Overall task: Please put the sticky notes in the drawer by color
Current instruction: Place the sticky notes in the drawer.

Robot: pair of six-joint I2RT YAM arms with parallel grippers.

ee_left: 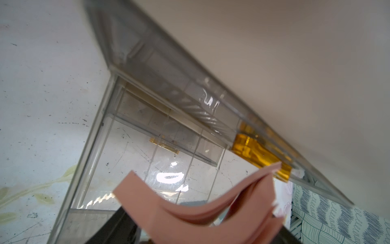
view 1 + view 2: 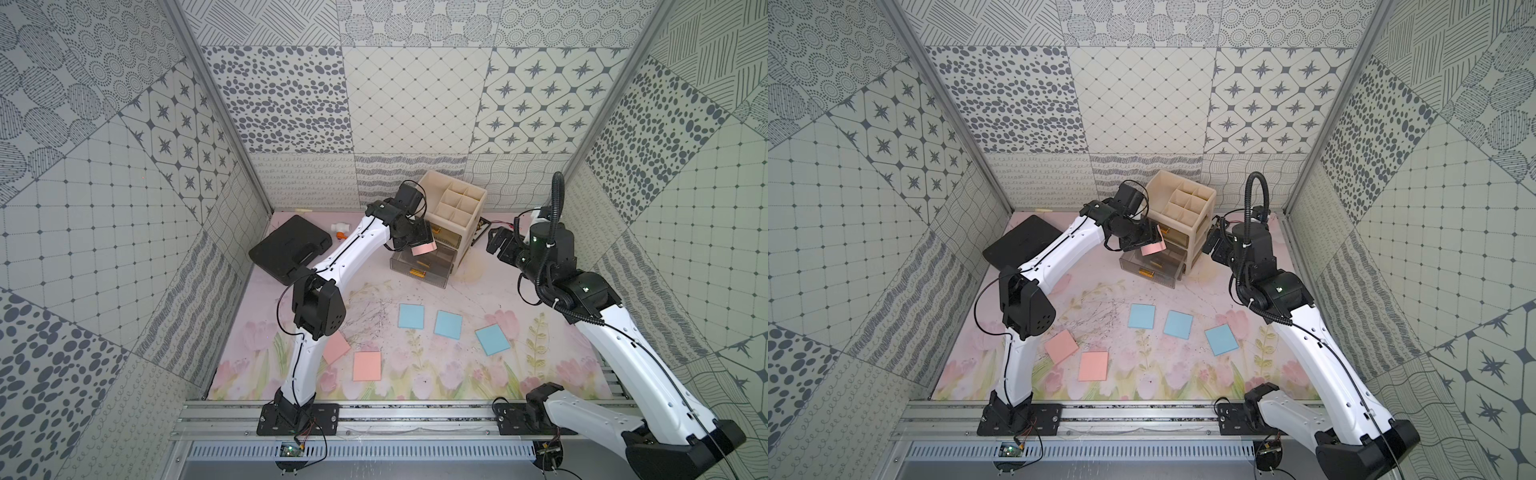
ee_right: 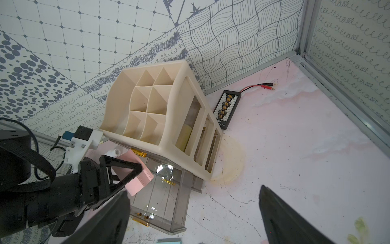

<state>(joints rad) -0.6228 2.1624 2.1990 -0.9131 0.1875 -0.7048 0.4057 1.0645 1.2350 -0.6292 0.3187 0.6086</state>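
My left gripper [image 2: 422, 246] [image 2: 1152, 246] [image 1: 200, 230] hangs over the pulled-out bottom drawer [image 2: 419, 276] [image 1: 130, 169] [image 3: 160, 200], opening on a pink sticky note [image 2: 424, 249] [image 1: 200, 211] [image 3: 137, 171] that bows between its jaws. The drawer belongs to a cream organizer [image 2: 453, 208] [image 3: 160, 109]; something yellow [image 3: 183, 137] shows through its side at top-drawer level. Three blue sticky notes [image 2: 411, 316] [image 2: 448, 325] [image 2: 493, 340] lie flat mid-table, and two pink ones [image 2: 367, 366] [image 2: 336, 348] lie near the left arm. My right gripper [image 2: 498, 244] [image 3: 193, 191] is open and empty, to the right of the organizer.
A black case [image 2: 286, 249] lies at the back left with a small white and orange part [image 2: 338, 230] beside it. A black connector board [image 3: 226, 107] with red and black leads sits behind the organizer. Patterned walls close in the sides and back.
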